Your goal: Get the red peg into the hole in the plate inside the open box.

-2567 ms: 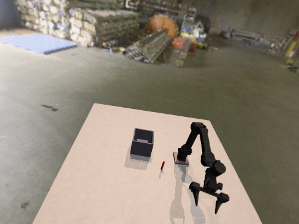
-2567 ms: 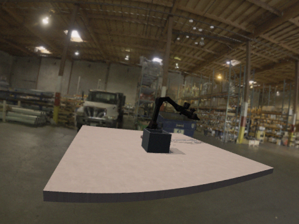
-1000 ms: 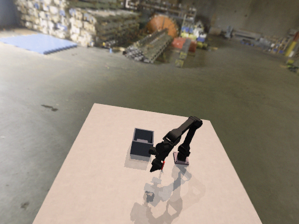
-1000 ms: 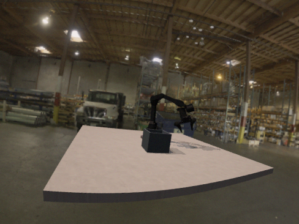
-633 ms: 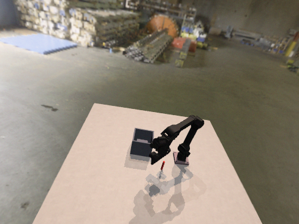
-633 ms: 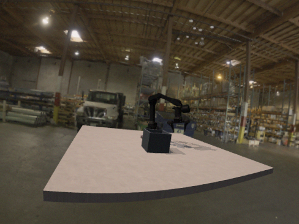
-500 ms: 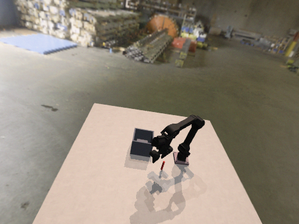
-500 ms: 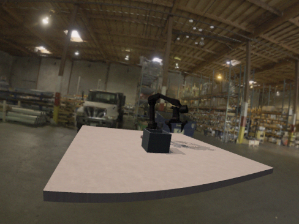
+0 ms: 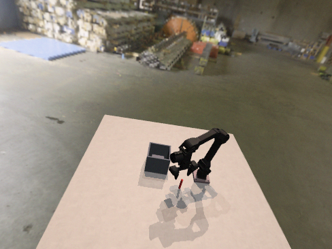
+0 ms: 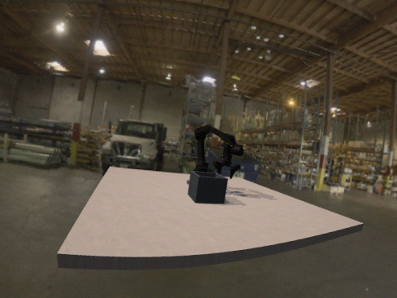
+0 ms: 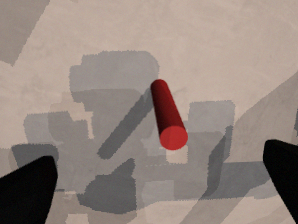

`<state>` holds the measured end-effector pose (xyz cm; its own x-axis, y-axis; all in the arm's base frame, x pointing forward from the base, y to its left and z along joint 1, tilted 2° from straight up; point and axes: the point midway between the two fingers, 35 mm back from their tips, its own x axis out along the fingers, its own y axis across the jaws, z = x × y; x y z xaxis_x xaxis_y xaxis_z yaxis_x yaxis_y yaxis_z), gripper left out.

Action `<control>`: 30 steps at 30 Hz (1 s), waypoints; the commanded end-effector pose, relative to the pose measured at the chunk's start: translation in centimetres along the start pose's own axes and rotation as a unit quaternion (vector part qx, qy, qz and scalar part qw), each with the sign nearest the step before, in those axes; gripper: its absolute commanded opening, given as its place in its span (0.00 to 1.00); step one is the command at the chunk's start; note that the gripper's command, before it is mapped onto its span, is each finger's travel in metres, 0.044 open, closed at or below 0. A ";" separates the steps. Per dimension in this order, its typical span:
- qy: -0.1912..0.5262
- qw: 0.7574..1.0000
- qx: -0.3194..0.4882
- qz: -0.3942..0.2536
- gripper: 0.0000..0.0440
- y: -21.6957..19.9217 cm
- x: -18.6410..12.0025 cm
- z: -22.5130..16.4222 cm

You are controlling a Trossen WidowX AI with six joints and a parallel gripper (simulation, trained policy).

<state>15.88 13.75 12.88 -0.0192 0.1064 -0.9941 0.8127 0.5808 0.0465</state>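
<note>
Two fingers (image 9: pixel 184 173) (image 10: pixel 227 169) are widely spread above the red peg (image 9: pixel 180 184) (image 11: pixel 169 115); grasping seems next, so they should centre and descend carefully

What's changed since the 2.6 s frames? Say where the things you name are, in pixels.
The gripper (image 9: pixel 184 173) (image 10: pixel 227 171) (image 11: pixel 161 159) swung from beyond the arm's base, on the side away from the box (image 9: pixel 157 164) (image 10: pixel 211 189), to above the red peg (image 9: pixel 180 184) (image 11: pixel 167 112). Nothing taken hold of or let go; fingers wide apart. Peg still upright, box unmoved.
</note>
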 end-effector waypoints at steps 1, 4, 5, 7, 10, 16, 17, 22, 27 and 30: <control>0.009 1.000 0.018 -0.008 1.00 -0.6 0.8 0.0; 0.016 0.999 0.033 -0.017 1.00 -0.8 1.8 0.0; 0.018 0.999 0.037 -0.020 1.00 -0.9 2.1 0.0; 0.022 0.998 0.046 -0.024 1.00 -1.1 2.8 0.0; 0.026 0.998 0.058 -0.030 1.00 -1.3 3.7 0.0; 0.031 0.996 0.078 -0.035 0.99 -1.4 5.3 0.1; 0.031 0.996 0.080 -0.035 0.98 -1.5 5.6 0.2; 0.033 0.995 0.087 -0.032 0.76 -1.2 6.4 0.3; 0.035 0.995 0.089 -0.031 0.47 -0.8 6.8 0.5; 0.039 0.995 0.086 -0.027 0.29 -0.5 6.9 0.5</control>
<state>15.53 13.67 6.16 -0.0967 0.1389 -0.9856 0.8997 0.4357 -0.0269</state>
